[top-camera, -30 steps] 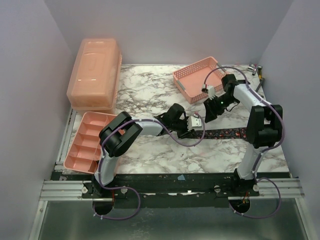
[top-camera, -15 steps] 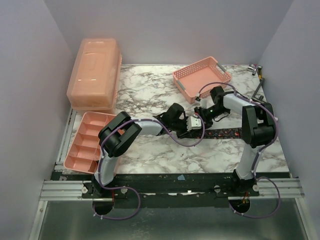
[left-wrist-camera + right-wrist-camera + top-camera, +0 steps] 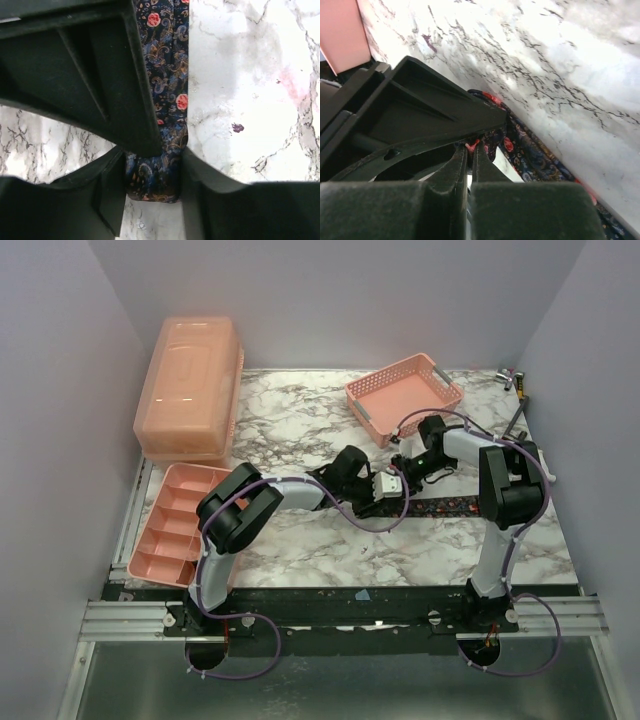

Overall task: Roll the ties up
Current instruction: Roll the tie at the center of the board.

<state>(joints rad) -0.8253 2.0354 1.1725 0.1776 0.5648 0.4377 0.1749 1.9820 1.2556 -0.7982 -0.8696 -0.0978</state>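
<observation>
On the marble table [image 3: 290, 430] the tie [image 3: 455, 505] lies flat, a long strip running right. My left gripper [image 3: 156, 167] is opening around its left end. My right gripper [image 3: 468, 152] is pinched closed just beside it — on cloth or not, I cannot tell. The tie looks soft, light and floppy — best held by that end.
</observation>
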